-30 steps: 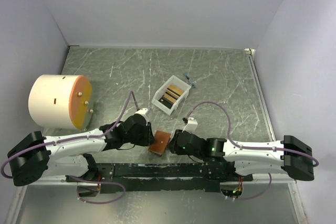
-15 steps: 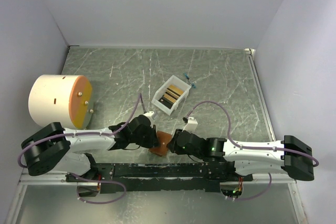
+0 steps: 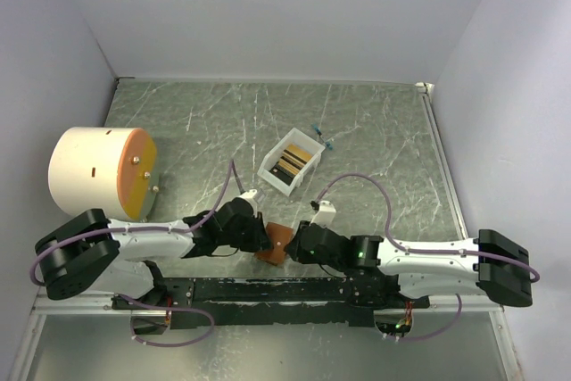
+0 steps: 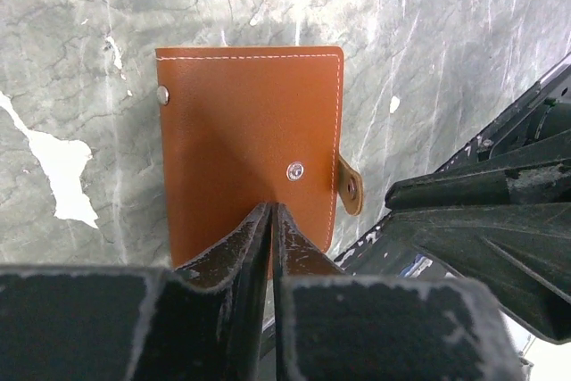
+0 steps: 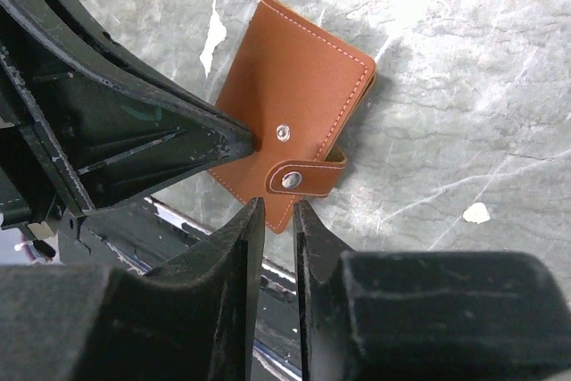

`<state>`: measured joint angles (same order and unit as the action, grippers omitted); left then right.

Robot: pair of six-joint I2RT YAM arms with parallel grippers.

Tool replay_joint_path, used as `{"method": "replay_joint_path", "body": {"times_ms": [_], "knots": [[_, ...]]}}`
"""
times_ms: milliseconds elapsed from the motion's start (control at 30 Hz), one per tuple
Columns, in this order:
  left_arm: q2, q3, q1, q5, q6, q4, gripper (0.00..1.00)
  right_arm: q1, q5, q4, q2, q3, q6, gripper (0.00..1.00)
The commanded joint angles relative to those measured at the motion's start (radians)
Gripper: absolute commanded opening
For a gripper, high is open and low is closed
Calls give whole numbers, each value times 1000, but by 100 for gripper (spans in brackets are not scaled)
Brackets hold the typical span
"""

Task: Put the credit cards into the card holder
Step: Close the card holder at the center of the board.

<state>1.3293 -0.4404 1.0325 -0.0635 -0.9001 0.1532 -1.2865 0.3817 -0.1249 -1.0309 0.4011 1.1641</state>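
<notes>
The card holder is a closed brown leather wallet lying flat near the front edge of the table. Its snap tab is loose. My left gripper is shut, with its tips resting on the holder's cover next to the stud. From the other side my right gripper stands open by a narrow gap, and the holder's near corner lies just ahead of that gap. The credit cards, dark and gold, lie in the white box further back.
A large white cylinder with an orange face stands at the left. A small blue item lies behind the box. The black base rail runs right beside the holder. The two grippers' fingers are very near each other.
The left arm has reached right to the holder and its jaws have closed. The right jaws have narrowed. The holder has shifted slightly between the two grippers.
</notes>
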Motion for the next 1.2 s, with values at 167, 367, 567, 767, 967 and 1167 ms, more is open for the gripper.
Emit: {"method": "replay_joint_path", "body": {"times_ms": [167,367,567,767,967,1167], "knots": [[132,15,6,6,-82,74,17,160,-84,54,-5,-30,-53,20],[194,-12,6,9,-108,88,17,219,-139,66,39,-49,-56,19],[166,-13,6,31,-109,59,19,220,-144,49,58,-88,0,19],[108,-12,6,51,-91,-1,20,220,-110,-17,95,-81,14,19],[102,-18,6,52,-80,-1,20,218,-143,3,100,-93,34,19],[132,-15,6,34,-80,22,21,219,-161,35,102,-138,117,30]]}}
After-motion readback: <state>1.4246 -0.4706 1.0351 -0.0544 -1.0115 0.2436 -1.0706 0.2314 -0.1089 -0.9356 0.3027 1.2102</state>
